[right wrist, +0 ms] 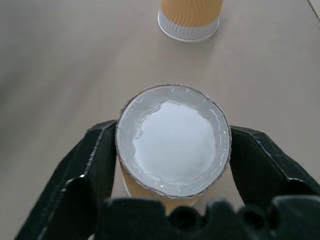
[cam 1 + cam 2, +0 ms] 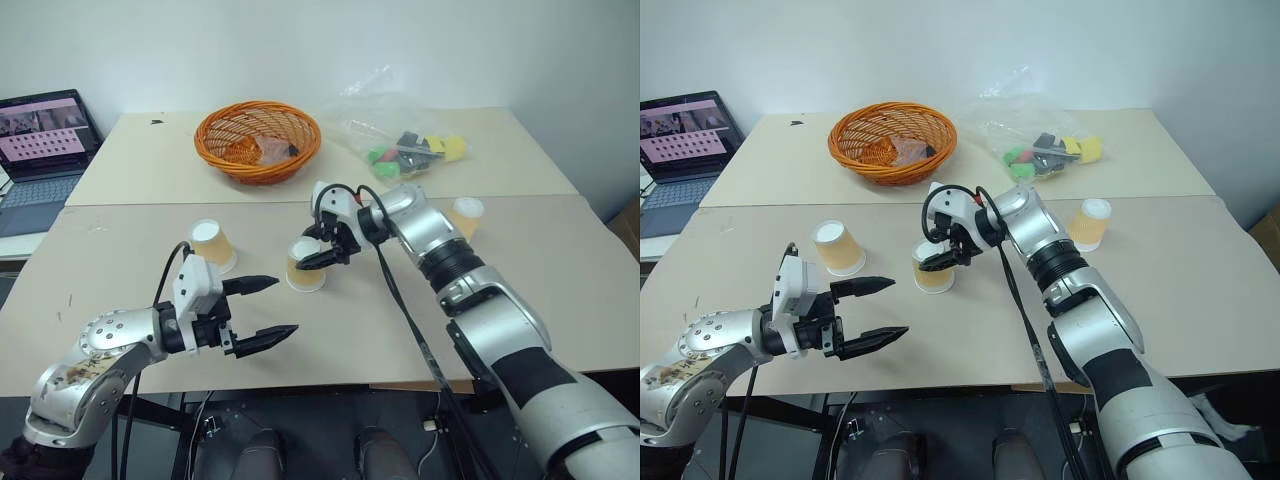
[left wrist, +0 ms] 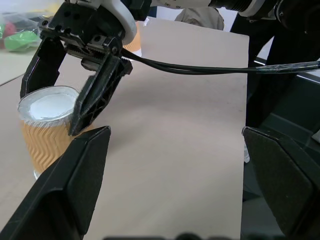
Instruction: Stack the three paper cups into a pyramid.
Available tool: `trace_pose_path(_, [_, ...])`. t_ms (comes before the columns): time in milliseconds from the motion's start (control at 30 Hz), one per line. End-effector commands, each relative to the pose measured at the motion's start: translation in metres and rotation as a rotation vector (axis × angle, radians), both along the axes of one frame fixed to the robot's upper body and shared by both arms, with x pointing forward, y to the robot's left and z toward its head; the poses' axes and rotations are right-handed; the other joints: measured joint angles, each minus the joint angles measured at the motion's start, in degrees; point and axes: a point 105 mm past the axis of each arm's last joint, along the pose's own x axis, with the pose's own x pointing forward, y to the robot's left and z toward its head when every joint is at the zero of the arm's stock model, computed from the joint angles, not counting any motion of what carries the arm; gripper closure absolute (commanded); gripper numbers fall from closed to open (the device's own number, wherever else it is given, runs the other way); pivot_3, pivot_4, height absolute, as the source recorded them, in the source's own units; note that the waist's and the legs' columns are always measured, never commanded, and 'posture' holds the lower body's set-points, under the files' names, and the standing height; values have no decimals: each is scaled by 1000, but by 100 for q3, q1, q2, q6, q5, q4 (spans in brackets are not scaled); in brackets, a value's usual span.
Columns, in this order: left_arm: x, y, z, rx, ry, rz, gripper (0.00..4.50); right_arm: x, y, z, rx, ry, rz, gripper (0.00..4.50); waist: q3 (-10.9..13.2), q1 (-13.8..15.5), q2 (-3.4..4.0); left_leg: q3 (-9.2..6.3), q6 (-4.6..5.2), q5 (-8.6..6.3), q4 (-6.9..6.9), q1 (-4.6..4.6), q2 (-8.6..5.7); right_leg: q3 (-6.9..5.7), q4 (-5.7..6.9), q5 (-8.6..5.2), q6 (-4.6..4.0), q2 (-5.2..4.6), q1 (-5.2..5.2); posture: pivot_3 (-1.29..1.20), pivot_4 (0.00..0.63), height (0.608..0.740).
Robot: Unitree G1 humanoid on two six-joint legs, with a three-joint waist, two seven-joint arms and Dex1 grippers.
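Three small tapered paper cups with tan-orange ribbed walls and white bases stand upside down on the beige tabletop (image 2: pixel 560 260), and the right end effector (image 2: pixel 322 252) is right at the middle cup (image 2: pixel 306 268), one black finger (image 1: pixel 95 165) on each side of its upturned white base. In the right wrist view those fingers flank the cup closely, spread about as wide as the cup itself, but whether they press on the wall or stand just clear of it I cannot tell. The left cup (image 2: pixel 213 245) sits near the middle one, toward the robot's left, with a gap of bare tabletop between them. The right cup (image 2: pixel 464 216) stands well apart on the far side of the right arm. None of the three touches another, and none is stacked. The left end effector (image 2: pixel 268 310) hovers nearer the robot, in front of the left cup, fingers spread wide with nothing between them. Beyond the cups, a round orange woven wicker basket (image 2: pixel 258 140) sits on the farther tabletop, beside a clear plastic bag of colourful small pieces (image 2: pixel 405 145). An open laptop (image 2: pixel 45 150) stands off to the left.
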Motion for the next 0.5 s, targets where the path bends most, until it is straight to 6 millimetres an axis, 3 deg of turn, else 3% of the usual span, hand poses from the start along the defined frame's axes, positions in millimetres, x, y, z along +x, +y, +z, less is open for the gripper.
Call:
trace_pose_path(33, [-1,0,12,0,-72,13,0,0,4,19,46,-64,29,96,0,1,0,0,0,0,0,-3,0,0,-1,0,0,0,-2,0,150,740])
trace_pose_path(300, [-7,-1,10,-2,-77,9,0,-16,-13,39,106,-75,62,96,1,26,1,-1,0,0,-2,-5,1,-1,-1,0,0,-1,-3,0,150,740])
trace_pose_path(500, [-6,-4,12,-35,-109,66,0,-36,-77,31,110,-45,-113,96,1,95,-1,-2,0,0,-1,-11,-5,-4,-15,0,1,-8,3,0,150,740])
